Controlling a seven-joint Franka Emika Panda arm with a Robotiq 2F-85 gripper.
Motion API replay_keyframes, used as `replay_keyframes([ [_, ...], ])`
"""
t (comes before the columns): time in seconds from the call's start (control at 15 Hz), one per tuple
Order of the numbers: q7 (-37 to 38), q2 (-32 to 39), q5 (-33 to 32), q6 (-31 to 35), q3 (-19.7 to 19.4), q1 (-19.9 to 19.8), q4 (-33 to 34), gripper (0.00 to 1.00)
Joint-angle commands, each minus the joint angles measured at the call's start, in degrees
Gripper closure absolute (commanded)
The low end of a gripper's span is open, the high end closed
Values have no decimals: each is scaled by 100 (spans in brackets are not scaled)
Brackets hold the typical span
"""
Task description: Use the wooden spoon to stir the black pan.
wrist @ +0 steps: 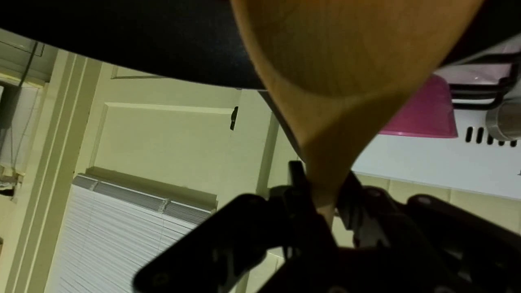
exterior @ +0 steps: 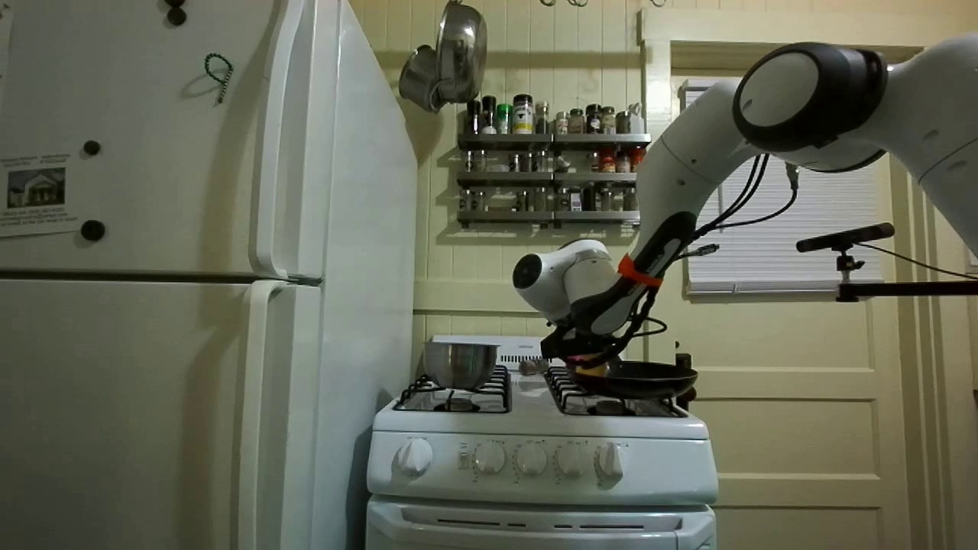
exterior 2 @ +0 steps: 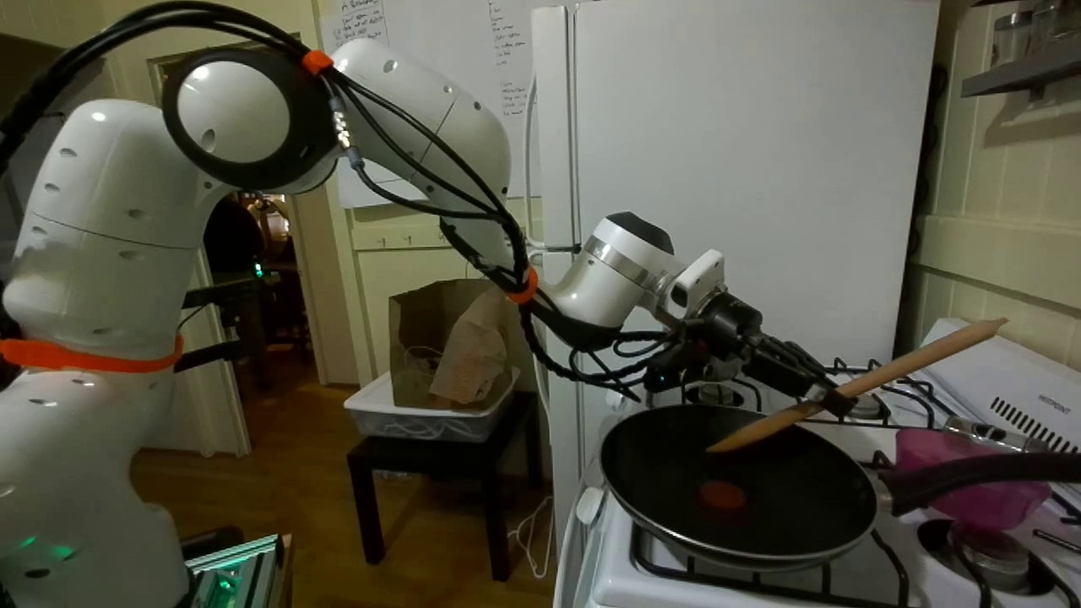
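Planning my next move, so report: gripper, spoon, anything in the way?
Gripper clamped on wooden spoon. Spoon tilted, head over black pan; contact unclear. Pink container beside pan's handle, possibly crowding wide strokes.

The wooden spoon (exterior 2: pixel 895 366) looks smooth, the black pan (exterior 2: pixel 781 515) matt inside, the pot (exterior: pixel 461 367) shiny metal, the stove (exterior: pixel 550 490) glossy.

- Fridge (exterior: pixel 176 328): white, doors closed.
- Pot (exterior: pixel 461 367): steel, upright.
- Bowl (exterior 2: pixel 980 505): pink.
- Racks (exterior: pixel 505 179): wall-mounted, three tiers, holding jars (exterior: pixel 523 114).
- Tub (exterior 2: pixel 422 426): white, carrying paper bag (exterior 2: pixel 435 333).
- Blind (exterior: pixel 752 256): lowered.
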Motion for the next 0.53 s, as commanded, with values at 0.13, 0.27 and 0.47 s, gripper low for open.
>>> replay_keyframes([
  [0.13, 51, -743, 78, 73, 67, 67, -1044, 95],
  [0.27, 74, -970, 153, -42, 73, 79, -1381, 95],
  [0.47, 112, -1287, 238, -331, 55, 93, -1807, 95],
])
